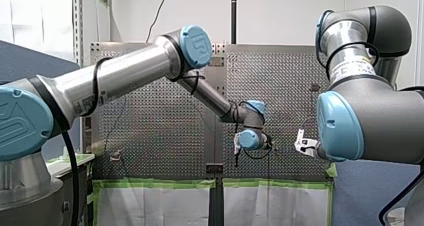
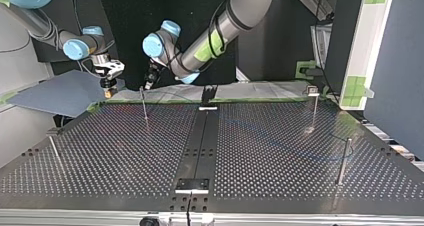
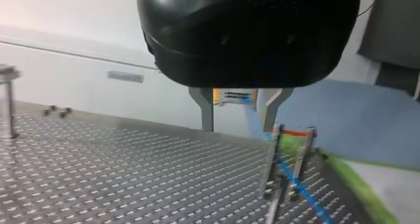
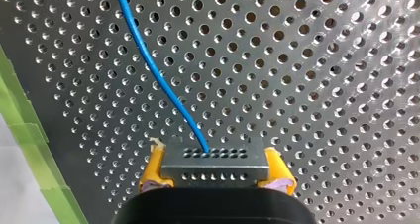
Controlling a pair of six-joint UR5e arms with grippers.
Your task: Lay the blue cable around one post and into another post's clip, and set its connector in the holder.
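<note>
A: Step in hand, I'd say: threading the blue cable [image 3: 299,189] at the clip post [image 3: 275,154]; keep it taut and low; don't snag it.

B: Jaws?

A: My right gripper [image 4: 215,177] pinches the connector [image 4: 213,157] between yellow pads [image 4: 154,172] above the table [image 4: 322,60]; my left gripper [image 3: 237,129] stands spread, empty, the post just ahead of it.

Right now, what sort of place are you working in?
Probably a robotics lab bench: a perforated metal table with upright posts, my left arm and my right arm over it, green tape at its edge.
</note>
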